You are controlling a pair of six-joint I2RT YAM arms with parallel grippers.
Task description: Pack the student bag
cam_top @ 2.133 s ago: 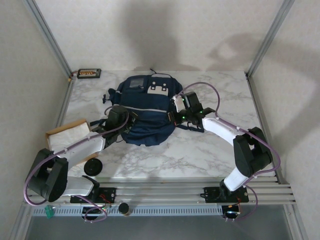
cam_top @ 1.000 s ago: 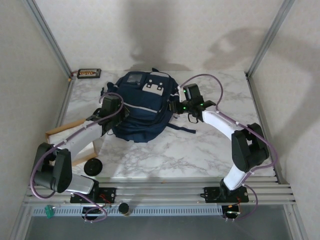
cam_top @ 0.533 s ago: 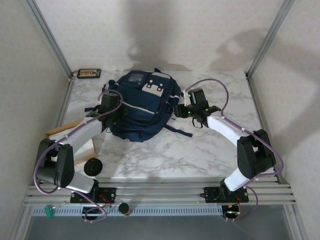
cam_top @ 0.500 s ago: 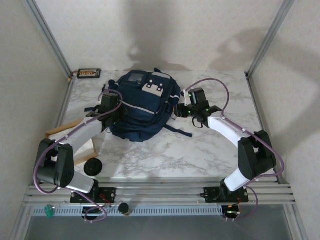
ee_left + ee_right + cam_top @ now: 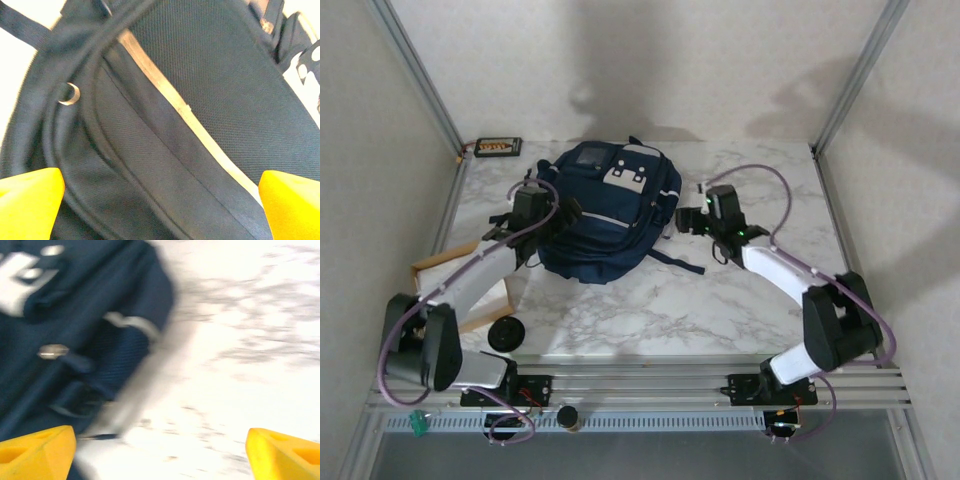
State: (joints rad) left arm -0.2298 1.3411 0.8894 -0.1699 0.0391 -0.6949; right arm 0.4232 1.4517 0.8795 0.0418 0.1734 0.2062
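The student bag (image 5: pixel 610 215), navy with white patches and a pale stripe, lies flat at the back centre of the marble table (image 5: pixel 740 300). My left gripper (image 5: pixel 560 215) sits at the bag's left edge. In the left wrist view its yellow fingertips (image 5: pixel 27 200) stand wide apart, open, with the bag's fabric (image 5: pixel 200 100) and pale stripe (image 5: pixel 175 105) close beneath. My right gripper (image 5: pixel 686 220) is just off the bag's right side, apart from it. In the right wrist view it (image 5: pixel 160 455) is open over bare marble, the bag (image 5: pixel 75 315) at upper left.
A cardboard box (image 5: pixel 460 285) lies by the left arm, with a black round object (image 5: pixel 507 333) in front of it. A small dark tray (image 5: pixel 498 147) sits in the back left corner. Metal frame posts (image 5: pixel 420 80) flank the table. Dark straps (image 5: pixel 675 262) trail from the bag's right side.
Both grippers have opened and let go of the bag. The right gripper has pulled away to the right; the left has eased slightly left. The bag has settled flat.
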